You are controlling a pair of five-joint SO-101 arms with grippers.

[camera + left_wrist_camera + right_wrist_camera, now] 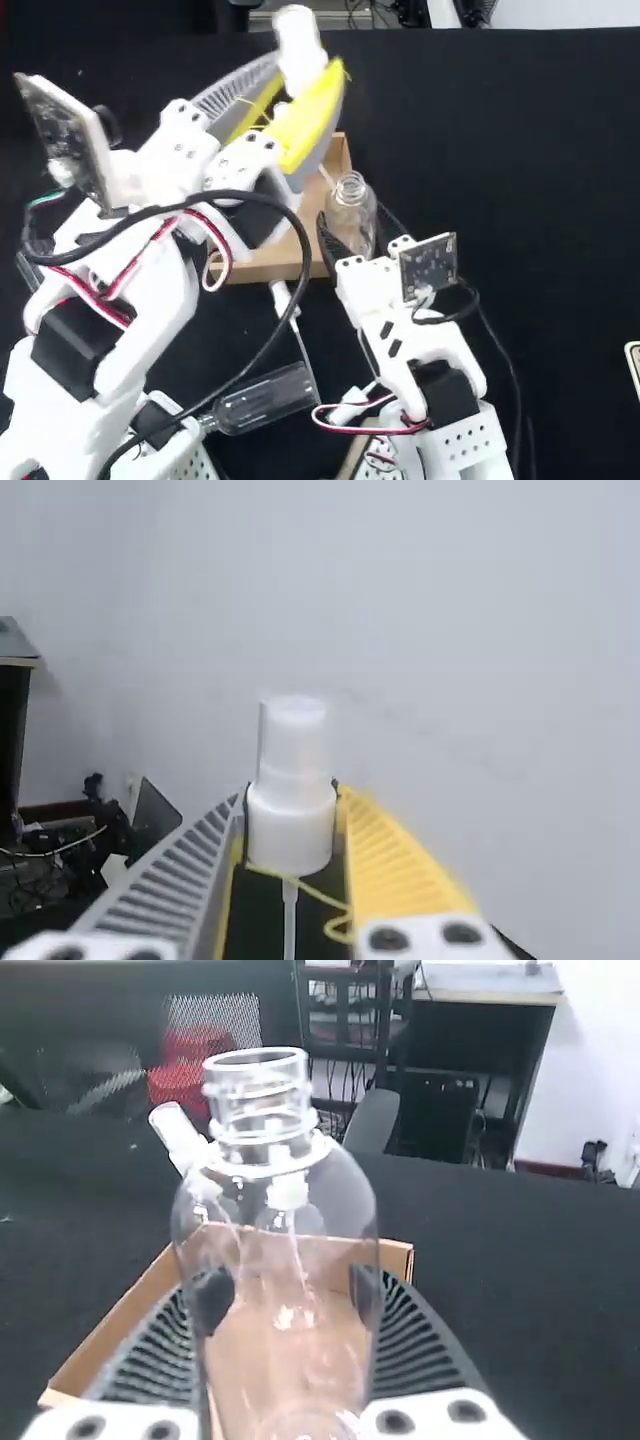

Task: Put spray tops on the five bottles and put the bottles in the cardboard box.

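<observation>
Risk: left claw [290,798] clamps the spray top [292,740], right claw [285,1295] grips the clear bottle [280,1210]; a misaligned dip tube [290,920] misses the neck [255,1085] and jams.

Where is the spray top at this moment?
In the high view, near top centre, the spray top is clamped in the left gripper. It is held up over the cardboard box, up and to the left of the open bottle.
</observation>
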